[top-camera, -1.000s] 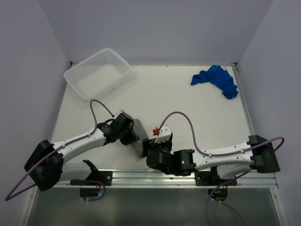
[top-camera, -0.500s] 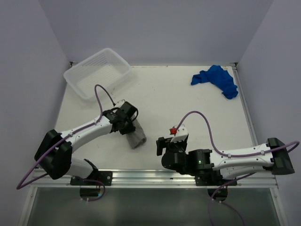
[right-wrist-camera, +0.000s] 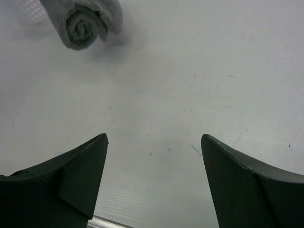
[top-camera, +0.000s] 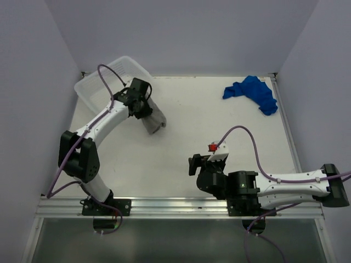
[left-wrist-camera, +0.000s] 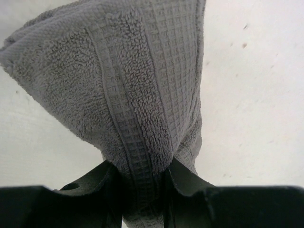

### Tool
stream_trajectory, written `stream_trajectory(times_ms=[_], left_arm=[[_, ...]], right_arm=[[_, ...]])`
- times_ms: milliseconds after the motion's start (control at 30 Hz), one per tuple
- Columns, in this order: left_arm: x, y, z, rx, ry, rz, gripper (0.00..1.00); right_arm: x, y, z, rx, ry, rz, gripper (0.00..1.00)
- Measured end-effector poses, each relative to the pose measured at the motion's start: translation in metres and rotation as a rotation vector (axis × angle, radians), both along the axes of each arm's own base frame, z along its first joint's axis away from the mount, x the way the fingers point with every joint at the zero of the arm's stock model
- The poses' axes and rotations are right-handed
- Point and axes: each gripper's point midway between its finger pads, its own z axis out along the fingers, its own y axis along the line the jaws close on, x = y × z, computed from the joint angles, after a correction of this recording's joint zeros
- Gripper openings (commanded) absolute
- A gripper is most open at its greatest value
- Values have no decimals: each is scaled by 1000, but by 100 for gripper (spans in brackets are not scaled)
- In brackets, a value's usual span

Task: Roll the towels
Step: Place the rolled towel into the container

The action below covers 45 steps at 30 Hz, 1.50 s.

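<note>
Presently held: rolled grey terry-cloth towel (top-camera: 155, 121), clamped in left gripper (left-wrist-camera: 145, 187), was near white plastic basket (top-camera: 93, 96).
Handling: judged soft, light, prone to unrolling; pinch mid-roll.
Right gripper (right-wrist-camera: 154, 161): stood apart, empty.

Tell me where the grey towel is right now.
In the top view the rolled grey towel is at the left rear of the table, pinched by the left gripper, just right of the white basket.

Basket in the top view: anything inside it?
Nothing shows on the visible floor of the basket. The left arm and its cable cross its right part, hiding that. The grey towel hangs from the left gripper outside it.
</note>
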Motion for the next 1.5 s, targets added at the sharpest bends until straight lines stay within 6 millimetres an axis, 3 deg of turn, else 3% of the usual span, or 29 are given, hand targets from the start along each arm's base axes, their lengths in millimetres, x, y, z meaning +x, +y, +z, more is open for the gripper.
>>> stream_trajectory(times_ms=[167, 300, 433, 600, 733, 833, 1267, 1500], left_arm=[[60, 11, 55, -32, -121, 25, 0], [90, 44, 78, -26, -165, 79, 0], [119, 87, 87, -28, -180, 139, 0], [157, 145, 84, -36, -175, 210, 0], [181, 172, 73, -62, -171, 240, 0], [189, 180, 57, -84, -150, 248, 0], [219, 161, -29, -213, -59, 247, 0], [238, 154, -51, -279, -81, 259, 0]], right_arm=[[13, -12, 0, -24, -7, -54, 83], [24, -19, 1, -48, -2, -84, 83], [33, -20, 4, -73, 7, -107, 83], [39, -13, -2, -126, 27, -102, 83], [42, -11, -12, -164, 50, -99, 83], [48, -12, -19, -189, 74, -108, 83], [76, -17, -39, -246, 159, -149, 83], [85, -11, -63, -285, 224, -136, 83]])
